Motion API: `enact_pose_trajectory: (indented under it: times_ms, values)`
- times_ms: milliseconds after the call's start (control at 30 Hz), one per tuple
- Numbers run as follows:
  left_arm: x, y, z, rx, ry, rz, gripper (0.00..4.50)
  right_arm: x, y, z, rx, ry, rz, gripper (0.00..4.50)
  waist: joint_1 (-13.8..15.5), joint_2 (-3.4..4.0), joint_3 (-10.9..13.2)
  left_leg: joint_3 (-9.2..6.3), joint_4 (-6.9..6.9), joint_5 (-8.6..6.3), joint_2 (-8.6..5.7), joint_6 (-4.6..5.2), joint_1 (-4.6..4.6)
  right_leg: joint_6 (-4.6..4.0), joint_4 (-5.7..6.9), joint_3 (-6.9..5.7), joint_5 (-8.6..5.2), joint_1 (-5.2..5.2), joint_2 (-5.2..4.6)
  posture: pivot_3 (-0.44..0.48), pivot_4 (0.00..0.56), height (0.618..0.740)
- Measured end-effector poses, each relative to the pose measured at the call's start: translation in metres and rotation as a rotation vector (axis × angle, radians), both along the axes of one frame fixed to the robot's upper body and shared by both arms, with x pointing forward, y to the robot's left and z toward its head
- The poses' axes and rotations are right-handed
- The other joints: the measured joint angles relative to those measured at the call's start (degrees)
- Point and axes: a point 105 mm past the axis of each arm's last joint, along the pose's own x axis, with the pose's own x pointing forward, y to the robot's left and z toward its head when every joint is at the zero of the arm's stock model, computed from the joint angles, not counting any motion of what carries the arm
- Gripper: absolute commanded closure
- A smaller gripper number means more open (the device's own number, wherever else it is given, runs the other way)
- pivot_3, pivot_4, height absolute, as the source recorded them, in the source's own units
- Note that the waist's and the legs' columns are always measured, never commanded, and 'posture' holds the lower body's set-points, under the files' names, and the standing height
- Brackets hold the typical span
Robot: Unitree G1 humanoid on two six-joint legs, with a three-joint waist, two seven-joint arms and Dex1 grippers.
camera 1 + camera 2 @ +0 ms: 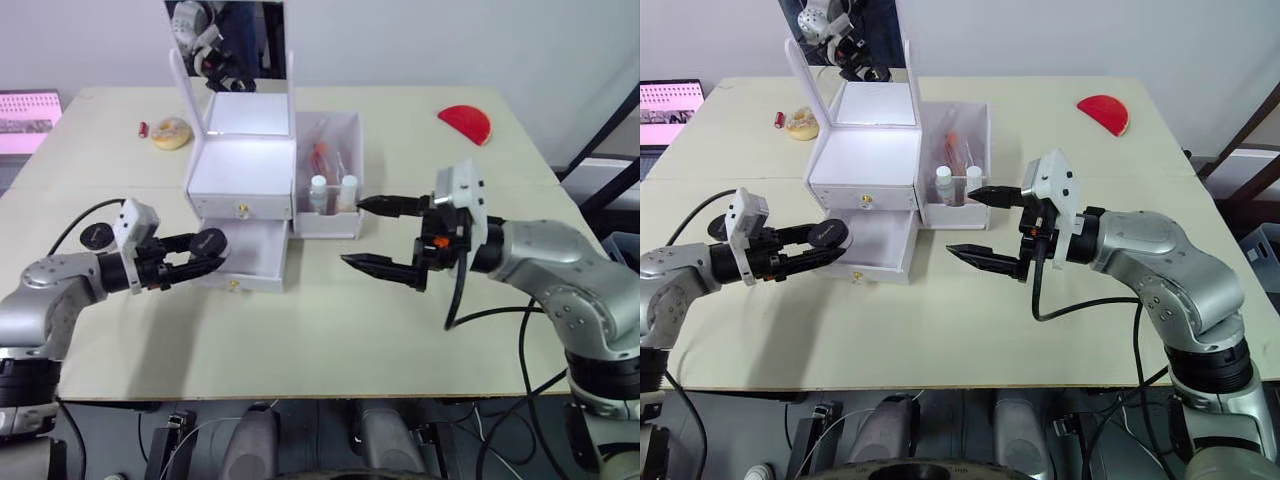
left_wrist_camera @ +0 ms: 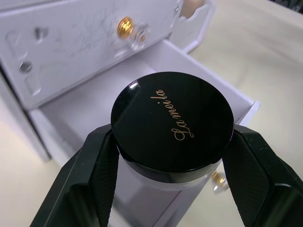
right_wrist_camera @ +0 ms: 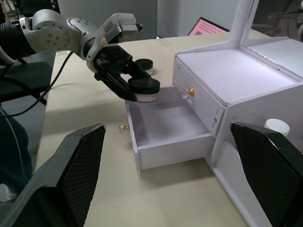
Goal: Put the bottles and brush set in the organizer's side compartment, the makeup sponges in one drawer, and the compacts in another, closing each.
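My left gripper (image 1: 205, 250) is shut on a black-lidded compact (image 2: 173, 123), holding it just above the left front corner of the organizer's (image 1: 240, 170) open lower drawer (image 3: 165, 127), which looks empty. A second compact (image 1: 96, 235) lies on the table behind that arm. The upper drawer (image 1: 241, 209) is shut. In the side compartment (image 1: 352, 130) stand both white-capped bottles (image 1: 318, 190) at the front, with the brush set (image 1: 325, 150) behind them. My right gripper (image 1: 352, 232) hangs open and empty just in front of the compartment. The makeup sponges are out of view.
A red half-round case (image 1: 466, 122) lies at the far right of the table. A yellowish disc (image 1: 171, 132) and a small red item (image 1: 143, 128) lie at the far left beside the upright mirror (image 1: 228, 50). A pink screen (image 1: 28, 120) sits off the table's left edge.
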Motion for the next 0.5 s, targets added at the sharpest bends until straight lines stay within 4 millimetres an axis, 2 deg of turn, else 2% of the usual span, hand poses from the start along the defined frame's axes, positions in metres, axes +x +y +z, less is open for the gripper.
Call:
enact_pose_trajectory:
  times_ms: [500]
  values:
    - [0.0016,0.0039,-0.0056,0.088,-0.002,-0.007,1.87,0.0000,0.0000,0.0025,0.009,-0.014,-0.025,0.00,0.04,0.00,0.00,0.00,0.02,0.00,0.00,0.00,0.03,0.00,0.05,0.00,0.01,0.01,0.00,0.000,0.150,0.739]
